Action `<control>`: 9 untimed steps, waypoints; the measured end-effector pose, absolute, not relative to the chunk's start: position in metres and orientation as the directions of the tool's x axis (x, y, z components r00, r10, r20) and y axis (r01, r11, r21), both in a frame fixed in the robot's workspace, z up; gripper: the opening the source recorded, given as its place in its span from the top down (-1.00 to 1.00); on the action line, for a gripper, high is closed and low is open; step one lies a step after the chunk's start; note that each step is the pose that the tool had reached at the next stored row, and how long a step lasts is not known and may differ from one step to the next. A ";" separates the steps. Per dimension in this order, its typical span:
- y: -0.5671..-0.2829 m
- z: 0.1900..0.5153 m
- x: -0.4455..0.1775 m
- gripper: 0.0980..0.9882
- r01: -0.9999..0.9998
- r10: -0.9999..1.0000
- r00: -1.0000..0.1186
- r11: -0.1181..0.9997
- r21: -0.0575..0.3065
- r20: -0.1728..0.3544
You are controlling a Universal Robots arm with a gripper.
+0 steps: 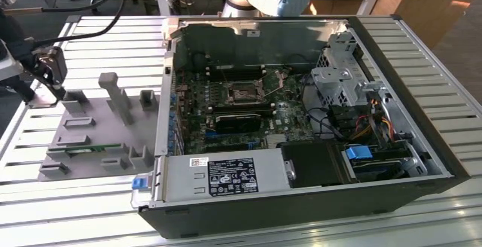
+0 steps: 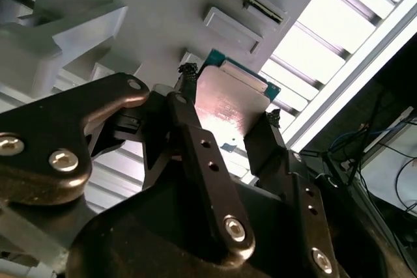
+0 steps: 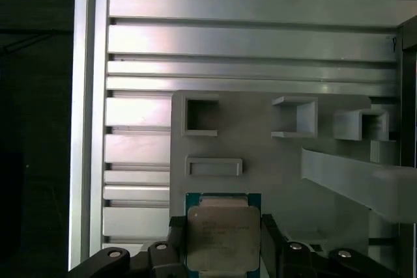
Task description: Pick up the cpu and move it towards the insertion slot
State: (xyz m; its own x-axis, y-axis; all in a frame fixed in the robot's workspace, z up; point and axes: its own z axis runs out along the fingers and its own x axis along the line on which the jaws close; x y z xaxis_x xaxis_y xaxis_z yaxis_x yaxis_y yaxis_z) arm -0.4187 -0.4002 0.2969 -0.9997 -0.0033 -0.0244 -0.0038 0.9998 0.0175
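The gripper (image 3: pixel 223 226) grips the cpu (image 3: pixel 223 242) by two opposite edges. Its fingers (image 2: pixel 195 141) are closed to the chip's width. Beside the chip lies the grey fixture tray (image 3: pixel 273 167).

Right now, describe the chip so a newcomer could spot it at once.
Start at the open computer case; the grey tray lies beside it, on the exterior view's left. At the tray's edge the pincer grips a flat square chip: silvery metal top on a green rim, unlike the tray's plain grey blocks.
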 end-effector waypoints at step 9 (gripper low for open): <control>-0.400 0.334 -0.419 0.01 -0.004 -0.003 -1.000 1.000 0.018 -0.025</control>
